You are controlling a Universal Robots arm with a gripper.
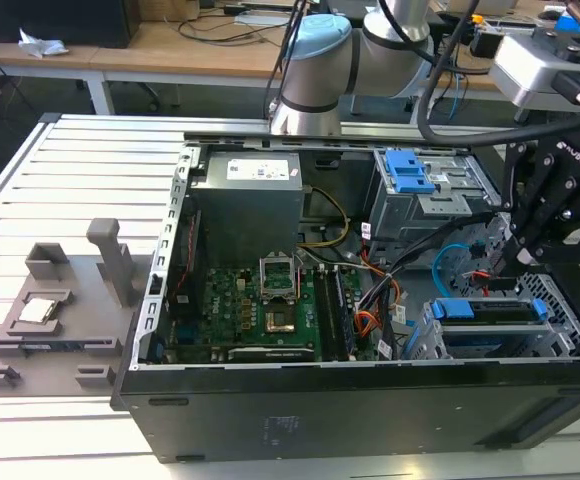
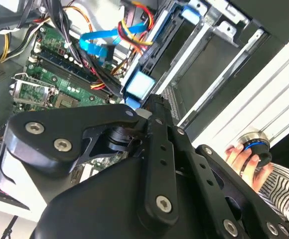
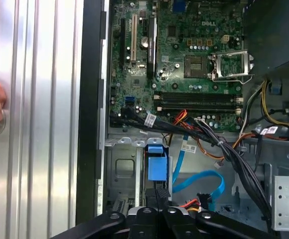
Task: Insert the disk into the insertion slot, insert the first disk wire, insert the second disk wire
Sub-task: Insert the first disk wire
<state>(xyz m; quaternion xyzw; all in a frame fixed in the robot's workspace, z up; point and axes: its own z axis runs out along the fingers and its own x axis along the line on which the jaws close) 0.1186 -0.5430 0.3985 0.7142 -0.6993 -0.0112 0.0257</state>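
**A:** What sits closest to the lens?

**B:** The gripper. Its black linkage bars loom in the foreground of both wrist views. The two fingers are drawn together into one narrow stem. I can't tell whether anything is pinched between them.

**A:** Where are the tips?

**B:** They are down inside the computer case, right at the disk, by the blue end of its carrier. I can't say whether they touch it.

**A:** Is the disk seated?

**B:** In the exterior view it lies inside the insertion slot, the silver perforated bay just below the gripper. Blue carrier pieces show at both ends.

**A:** And the wires?

**B:** A red and yellow wire bundle lies just beside the fingers. A flat blue cable loops near them on the same side. A bundle of black cables crosses a little farther out.

**A:** What lies beyond that?

**B:** The green motherboard is well ahead of the fingertips. The taller grey cage with a blue latch stands near the gripper. Outside the case and well apart, a person's hand rests on a round knob on the slatted table.
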